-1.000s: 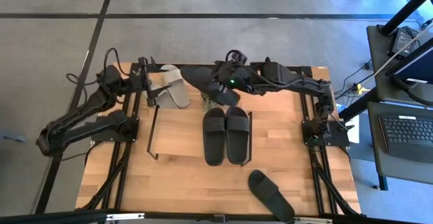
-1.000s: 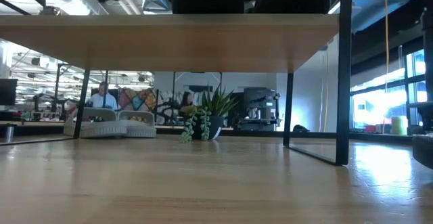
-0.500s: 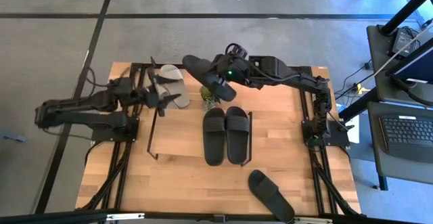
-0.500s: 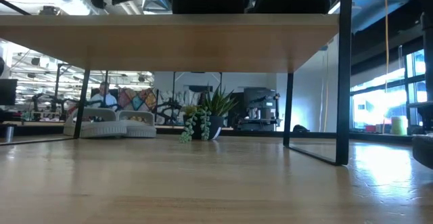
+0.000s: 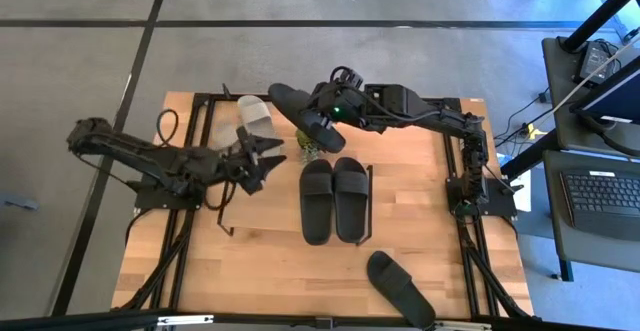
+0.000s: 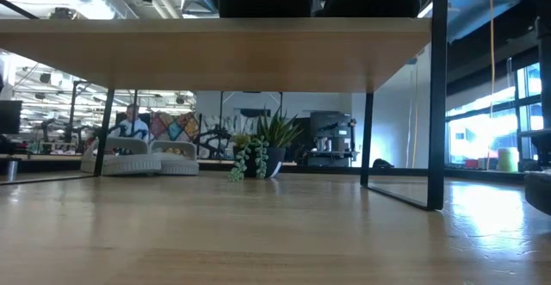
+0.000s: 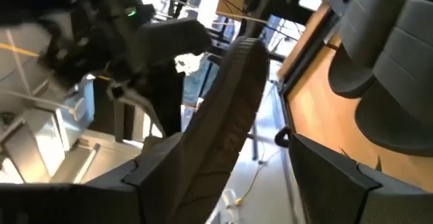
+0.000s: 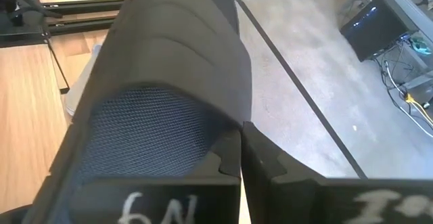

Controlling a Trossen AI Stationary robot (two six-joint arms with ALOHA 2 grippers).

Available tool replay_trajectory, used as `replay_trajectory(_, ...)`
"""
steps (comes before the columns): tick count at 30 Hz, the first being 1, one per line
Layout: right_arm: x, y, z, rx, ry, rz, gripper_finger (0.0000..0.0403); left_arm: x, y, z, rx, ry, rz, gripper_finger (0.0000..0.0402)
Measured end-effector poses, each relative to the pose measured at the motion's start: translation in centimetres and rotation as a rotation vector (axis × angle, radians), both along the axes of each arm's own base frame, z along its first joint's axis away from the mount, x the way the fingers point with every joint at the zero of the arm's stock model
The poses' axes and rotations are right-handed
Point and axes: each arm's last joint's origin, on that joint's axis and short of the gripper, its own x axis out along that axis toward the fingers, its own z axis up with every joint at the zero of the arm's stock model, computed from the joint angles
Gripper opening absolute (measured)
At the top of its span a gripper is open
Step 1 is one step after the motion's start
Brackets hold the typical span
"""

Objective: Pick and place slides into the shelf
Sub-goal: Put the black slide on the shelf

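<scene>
My right gripper (image 5: pixel 325 119) is shut on a black slide (image 5: pixel 293 106) held in the air above the small plant (image 5: pixel 310 146), at the table's far side. My left gripper (image 5: pixel 265 163) is open over the shelf's left end, touching nothing. Its wrist view looks up at the held slide (image 7: pixel 230 109) between its spread fingers. Two black slides (image 5: pixel 318 201) (image 5: pixel 350 199) stand side by side on the shelf board (image 5: pixel 270 206). A further black slide (image 5: pixel 400 289) lies flat on the table near its near edge. A grey-white slide (image 5: pixel 255 116) lies flat by the far left corner. My right gripper (image 8: pixel 240 149) pinches the black slide at the side of its broad strap (image 8: pixel 216 126), next to the strap's mesh lining. The fingers come from the table's right and lie across the slide. The slide is lifted clear and tilted, with nothing under it but the plant.
The plant stands between the grey-white slides (image 6: pixel 129 160) and the shelf's far edge. In the low view the shelf board (image 6: pixel 215 52) spans overhead on thin black legs (image 6: pixel 439 96). The shelf has bare board only to the left of the black pair. A desk with a keyboard (image 5: pixel 600 196) stands beyond the table's right side.
My left arm has swung from the grey-white slides at the far left toward the near and right, and its gripper is now over the shelf's left end. My right gripper has carried the black slide a little toward the far left and has turned it slightly.
</scene>
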Motion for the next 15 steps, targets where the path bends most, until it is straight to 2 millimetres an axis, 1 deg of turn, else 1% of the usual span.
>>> replay_trajectory(4,0.1,0.1,0.0,0.031,-0.007,0.028,0.0001,1.1,-0.9,-0.1,0.037,0.04,0.0,0.0257)
replay_trajectory(8,0.6,0.2,-0.5,0.059,-0.005,0.061,0.0001,2.3,-1.3,-0.5,0.052,0.067,0.001,0.0257)
replay_trajectory(12,1.0,0.2,-1.1,0.063,0.012,0.063,0.0,3.4,-1.6,-0.4,0.059,0.078,0.003,0.0257)
replay_trajectory(15,1.3,0.4,-1.4,0.063,0.023,0.07,0.0,3.9,-1.7,-0.7,0.112,0.103,0.028,0.0257)
